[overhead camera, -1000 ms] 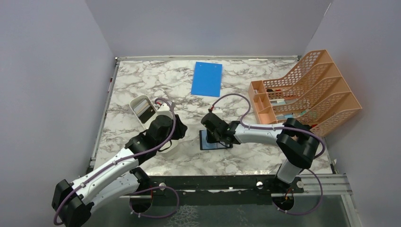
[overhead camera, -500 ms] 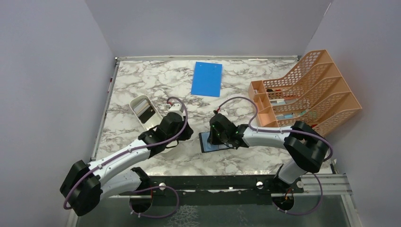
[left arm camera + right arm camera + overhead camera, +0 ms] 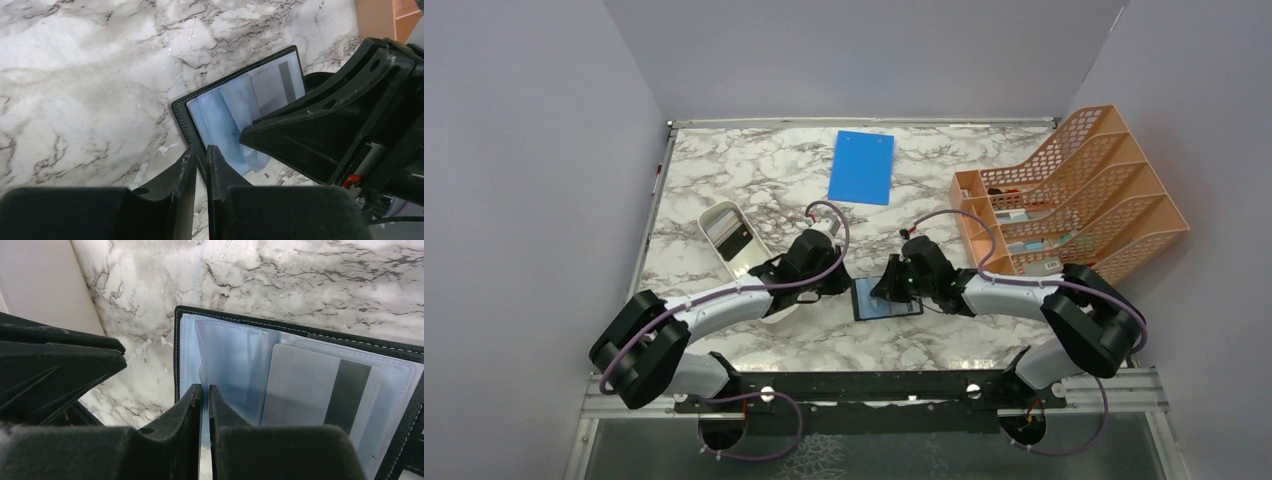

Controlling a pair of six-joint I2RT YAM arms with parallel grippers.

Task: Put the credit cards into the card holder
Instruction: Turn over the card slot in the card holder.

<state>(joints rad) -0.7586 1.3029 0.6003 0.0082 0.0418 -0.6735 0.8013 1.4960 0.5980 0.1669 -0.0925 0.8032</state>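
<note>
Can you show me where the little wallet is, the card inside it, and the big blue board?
card holder [image 3: 232, 365], right wrist view, on its clear blue inner pocket.
credit card [image 3: 305, 390], right wrist view, on its grey face.
blue board [image 3: 862, 167], top view, on its middle.

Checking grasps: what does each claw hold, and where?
Apparently the black folding card holder: left claw empty, right claw on a clear sleeve.
</note>
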